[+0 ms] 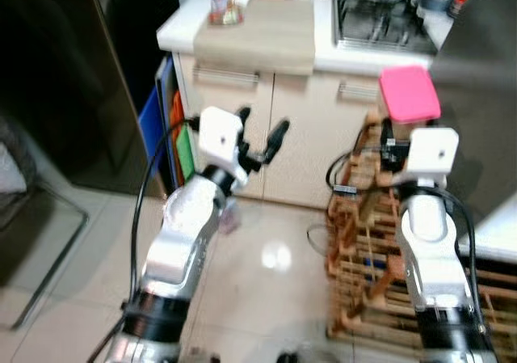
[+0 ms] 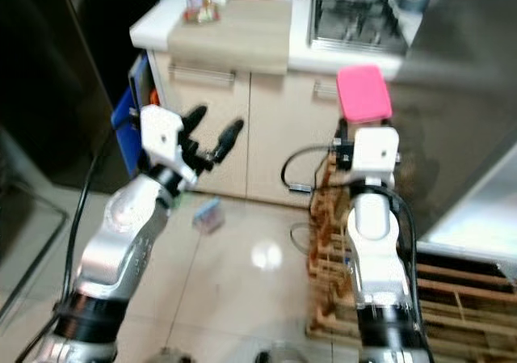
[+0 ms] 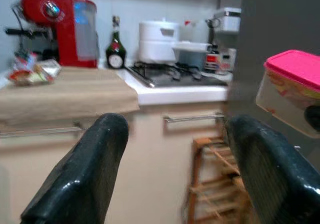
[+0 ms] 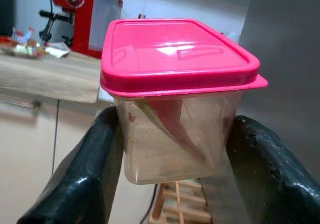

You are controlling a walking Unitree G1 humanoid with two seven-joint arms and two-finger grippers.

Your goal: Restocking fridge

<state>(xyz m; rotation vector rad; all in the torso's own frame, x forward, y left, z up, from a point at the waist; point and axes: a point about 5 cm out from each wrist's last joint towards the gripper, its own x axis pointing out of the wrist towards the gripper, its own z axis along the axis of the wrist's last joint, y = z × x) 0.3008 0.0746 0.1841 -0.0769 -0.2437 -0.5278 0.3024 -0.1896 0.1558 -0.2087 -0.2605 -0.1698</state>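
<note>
Right gripper (image 4: 170,149) raised at chest height, its fingers (image 4: 95,174) clamped on either side of a clear container with a pink lid (image 4: 175,59). Something red and green is inside; contents not clear enough to name. In the head views the container (image 1: 409,94) sits above the right wrist, just in front of a wooden rack (image 1: 363,242) standing on the floor.

Left gripper (image 1: 258,141) also raised, fingers (image 3: 85,174) spread apart with nothing between them, aimed toward the cabinet doors (image 1: 299,137) under the tabletop (image 1: 258,35).

On the tabletop: a red coffee machine (image 3: 60,29), a dark bottle (image 3: 115,52), a white pot (image 3: 159,39) on the gas hob (image 1: 380,27), some small wrapped items (image 1: 224,9) near the corner.

A tall dark surface (image 1: 56,80) stands to the robot's left and a grey panel (image 2: 460,96) to its right; either may be the fridge, cannot tell which. No open fridge interior is visible.

Progress, as judged: one item is picked up and in hand, so the carry stage is underway. Left to do: reach the fridge, get the door open (the free left gripper looks available for that), place the container on a shelf, release. Whether more items wait to be stocked cannot be told.
</note>
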